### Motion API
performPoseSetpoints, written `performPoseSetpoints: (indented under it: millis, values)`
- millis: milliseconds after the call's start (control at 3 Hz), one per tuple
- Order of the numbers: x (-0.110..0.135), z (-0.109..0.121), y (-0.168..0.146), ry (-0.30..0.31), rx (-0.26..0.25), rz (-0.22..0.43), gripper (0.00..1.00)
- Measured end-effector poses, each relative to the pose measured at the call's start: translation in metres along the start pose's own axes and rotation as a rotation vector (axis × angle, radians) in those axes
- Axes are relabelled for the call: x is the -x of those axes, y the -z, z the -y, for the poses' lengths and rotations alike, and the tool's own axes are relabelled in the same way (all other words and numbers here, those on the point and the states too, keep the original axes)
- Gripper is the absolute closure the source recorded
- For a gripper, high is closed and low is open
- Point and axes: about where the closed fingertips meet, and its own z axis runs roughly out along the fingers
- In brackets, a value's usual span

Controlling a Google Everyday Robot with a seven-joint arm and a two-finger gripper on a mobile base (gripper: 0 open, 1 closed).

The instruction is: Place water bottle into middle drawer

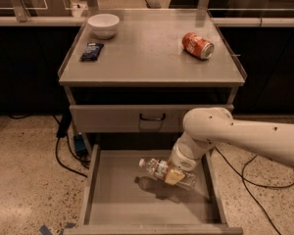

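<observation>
Gripper (pixel 174 176) seen lower centre of frame, tan pads clamped on water bottle (pixel 154 168); bottle clear, crinkled, white-capped, held nearly level, cap toward left, shadow cast beneath; held above flat grey metal floor of open middle drawer (pixel 115 197); red soda can (pixel 197 45) lying on cabinet top, upper right; white bowl (pixel 103 24) upper left.

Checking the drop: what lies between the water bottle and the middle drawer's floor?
Nothing; the camera view shows bare floor and shadow beneath the water bottle, which the claw holds over the middle drawer.
</observation>
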Motion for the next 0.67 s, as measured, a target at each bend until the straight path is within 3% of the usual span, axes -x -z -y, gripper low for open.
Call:
performPoseSetpoints:
  millis: [333, 667]
  values:
    - [-0.044, 0.022, -0.04, -0.066, -0.008, 0.02, 1.0]
    - [-0.064, 0.037, -0.066, -0.068, 0.002, 0.058, 1.0]
